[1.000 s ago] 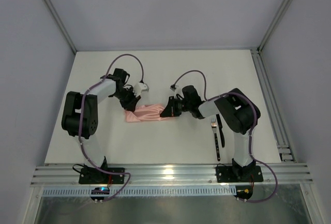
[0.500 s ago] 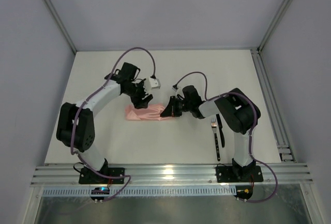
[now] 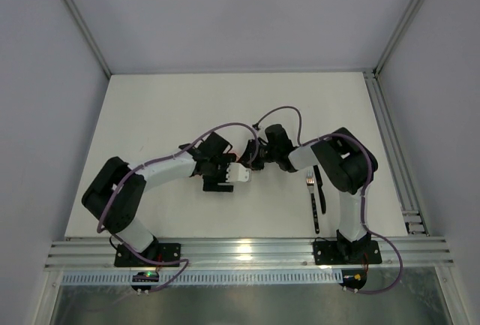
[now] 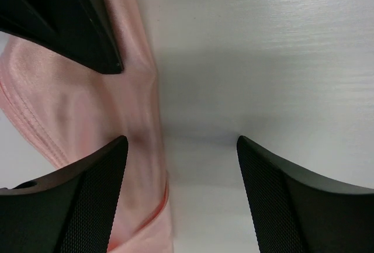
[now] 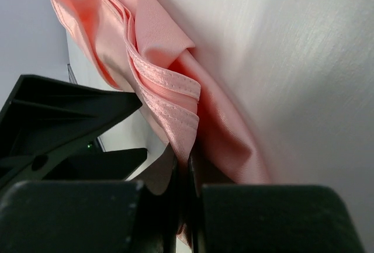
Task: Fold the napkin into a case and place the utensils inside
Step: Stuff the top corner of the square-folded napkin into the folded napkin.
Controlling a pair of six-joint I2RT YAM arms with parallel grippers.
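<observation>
The salmon-pink napkin (image 5: 146,48) lies bunched in layered folds on the white table. My right gripper (image 5: 187,165) is shut on a hemmed edge of it; in the top view this gripper (image 3: 247,154) sits mid-table. My left gripper (image 4: 181,148) is open, pointing down at the table, with the napkin's edge (image 4: 70,107) running past its left finger and bare table between the jaws. In the top view the left gripper (image 3: 219,181) and wrist cover the napkin. The utensils, a fork (image 3: 312,201) and a dark knife (image 3: 321,190), lie beside the right arm's base. No finished case shows.
The right gripper's black finger (image 4: 64,19) shows at the upper left of the left wrist view, close to my left jaws. The left gripper's black body (image 5: 64,113) fills the left of the right wrist view. A metal rail (image 3: 397,160) runs along the table's right edge.
My left arm has swung from the napkin's far left end over to its near right side, close to the right gripper, and now covers the cloth. The right gripper has stayed put.
</observation>
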